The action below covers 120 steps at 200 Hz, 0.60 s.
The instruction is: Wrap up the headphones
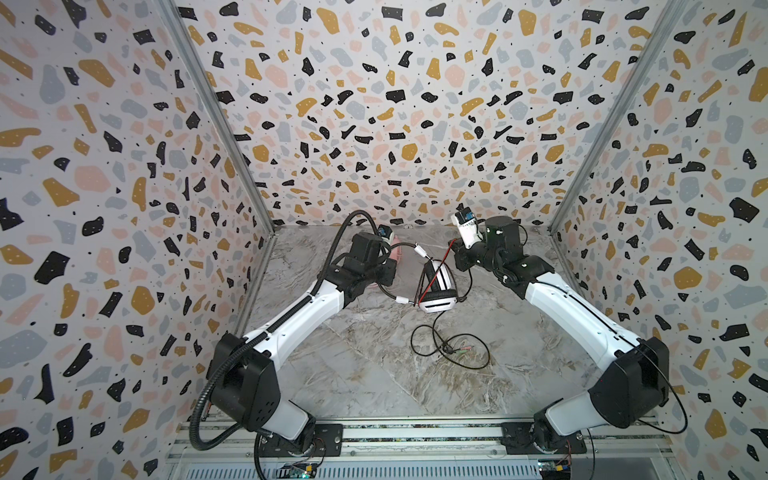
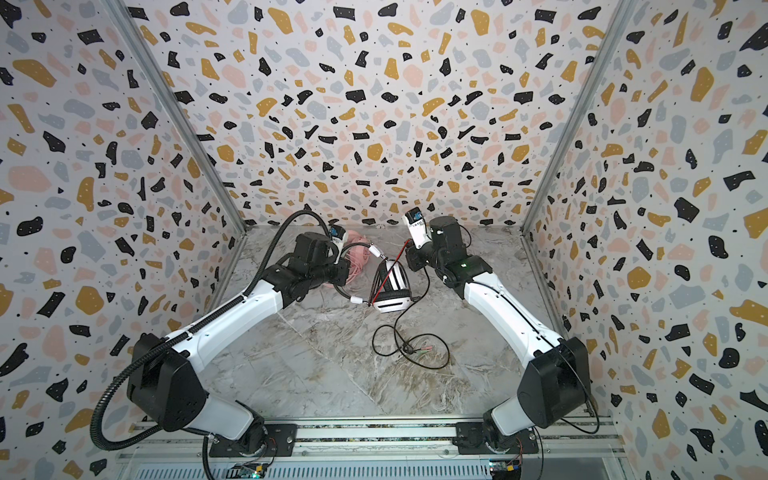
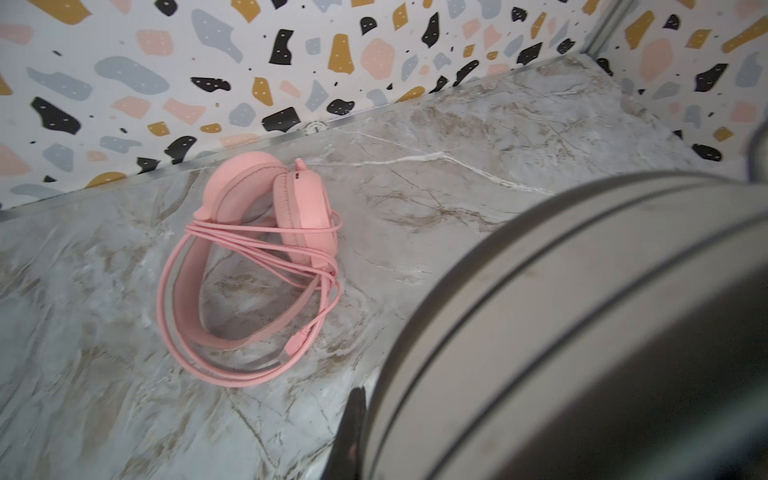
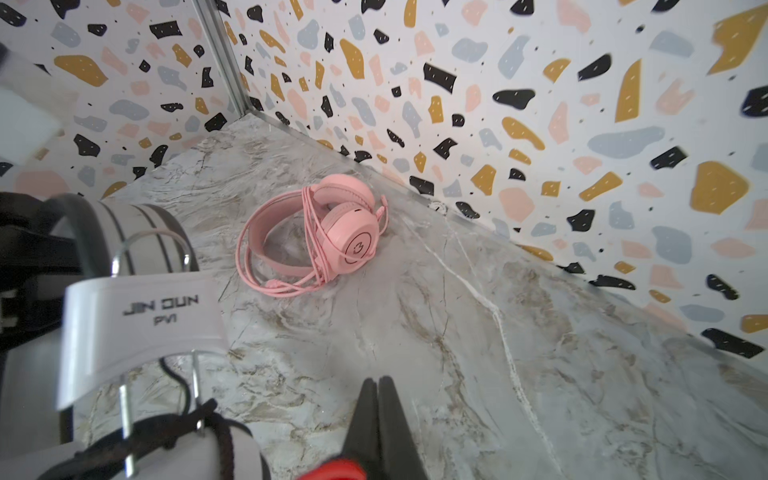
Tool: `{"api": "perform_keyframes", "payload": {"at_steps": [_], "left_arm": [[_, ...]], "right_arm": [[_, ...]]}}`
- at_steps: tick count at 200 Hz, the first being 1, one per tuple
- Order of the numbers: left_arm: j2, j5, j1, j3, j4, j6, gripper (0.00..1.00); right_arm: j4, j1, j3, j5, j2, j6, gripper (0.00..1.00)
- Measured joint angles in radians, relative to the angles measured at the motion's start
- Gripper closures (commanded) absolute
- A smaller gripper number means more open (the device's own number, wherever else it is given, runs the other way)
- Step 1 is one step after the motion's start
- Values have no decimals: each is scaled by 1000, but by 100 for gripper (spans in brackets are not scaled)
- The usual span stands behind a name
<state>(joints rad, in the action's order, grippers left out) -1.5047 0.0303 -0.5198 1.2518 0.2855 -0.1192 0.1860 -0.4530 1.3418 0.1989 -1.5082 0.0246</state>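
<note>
The white-and-black headphones [image 1: 440, 276] [image 2: 399, 279] are held up off the table between both arms. Their black cable [image 1: 432, 322] trails forward into a loose loop ending in plugs [image 1: 460, 350]. My left gripper [image 1: 388, 268] [image 2: 343, 266] is shut on their headband [image 3: 561, 311], which hides all but one dark finger [image 3: 353, 428]. My right gripper [image 4: 377, 380] [image 1: 453, 247] hovers beside the headset's slider piece [image 4: 141, 307], fingers pressed together; a red strand [image 1: 436, 272] runs from it across the headset. The pink headphones [image 3: 303, 203] [image 4: 353, 237] [image 1: 398, 251] lie at the back with their cable wound round them.
Terrazzo-patterned walls [image 1: 374, 124] close in the marble table [image 1: 374, 374] at the back and both sides. A metal rail [image 1: 415, 432] carrying both arm bases runs along the front edge. The pink headset sits close to the back wall.
</note>
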Motion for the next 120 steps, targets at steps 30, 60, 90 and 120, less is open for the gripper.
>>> {"api": "perform_keyframes", "payload": {"at_steps": [30, 60, 90, 120], "left_arm": [[0, 72, 5, -19, -23, 14, 100], [-2, 134, 8, -21, -17, 29, 100], [-2, 199, 7, -21, -16, 41, 100], [-4, 246, 8, -21, -16, 48, 100]], "right_arm": [[0, 13, -7, 85, -32, -16, 95], [-6, 14, -7, 126, -38, -28, 94], [-27, 16, -4, 145, -61, -43, 94], [-66, 19, -30, 162, -77, -58, 93]]}}
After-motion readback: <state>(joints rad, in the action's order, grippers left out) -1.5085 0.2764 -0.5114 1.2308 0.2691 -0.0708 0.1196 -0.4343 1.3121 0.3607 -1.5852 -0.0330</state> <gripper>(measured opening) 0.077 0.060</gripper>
